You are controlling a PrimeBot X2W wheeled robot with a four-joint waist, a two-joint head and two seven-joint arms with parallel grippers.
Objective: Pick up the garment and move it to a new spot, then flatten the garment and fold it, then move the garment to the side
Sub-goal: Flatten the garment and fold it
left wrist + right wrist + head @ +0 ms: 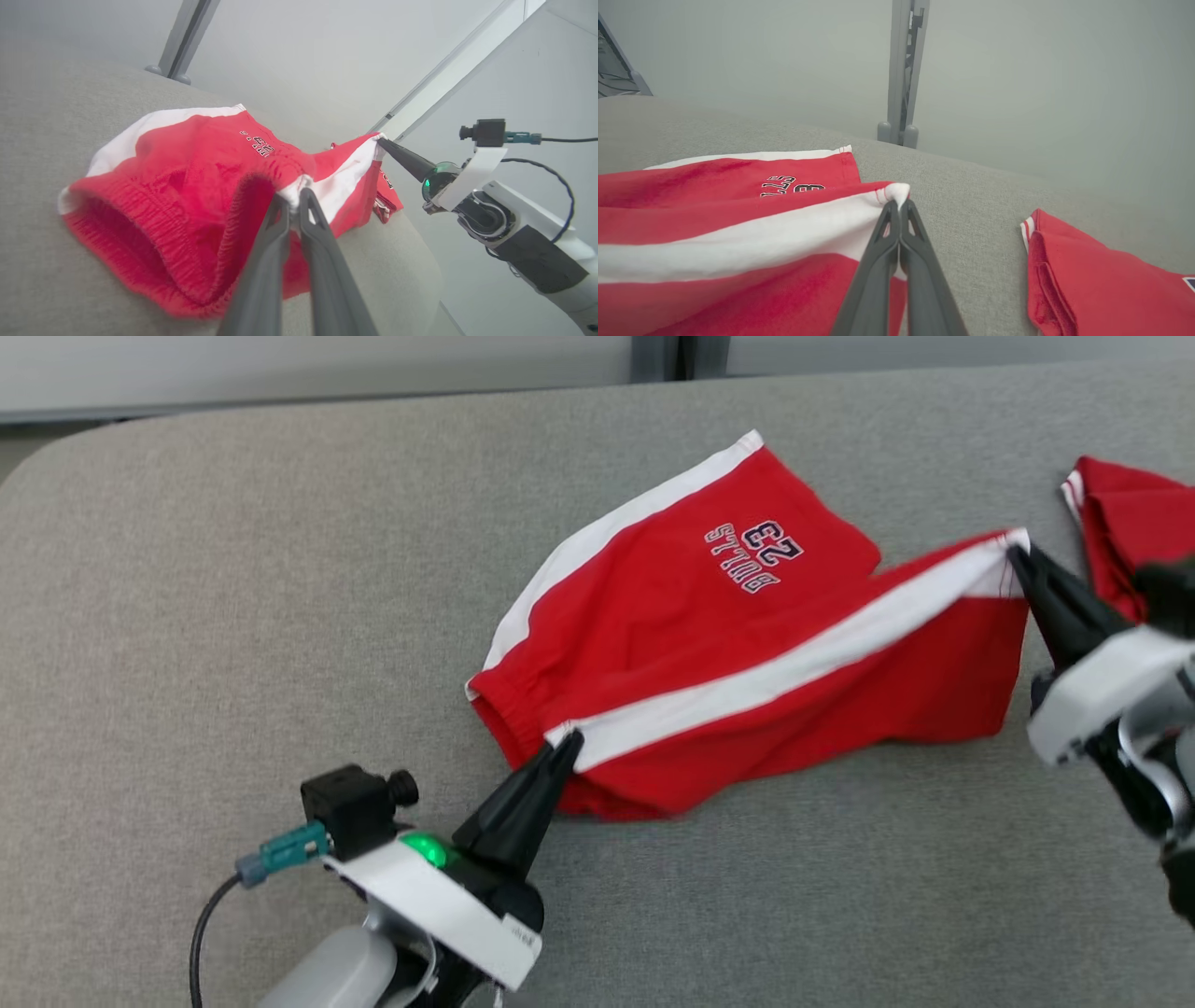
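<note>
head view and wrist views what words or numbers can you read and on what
"BULLS": on the red shorts, upside down in the head view.
"23": beside it, same shorts.
Print on the second red garment: cut off, unreadable.
Print on the white bracket of the left gripper: too small to read.

garment (738, 644): you'll find it mid-frame in the head view, lying on the table (187, 616), waistband at lower left, leg hems at upper right.
left gripper (567, 745): below and left of centre, tips pinching the waistband corner.
right gripper (1018, 558): at the right edge, tips pinching a hem corner.
second garment (1130, 513): upper right of your frame, beyond the right gripper, apart from the first.
</note>
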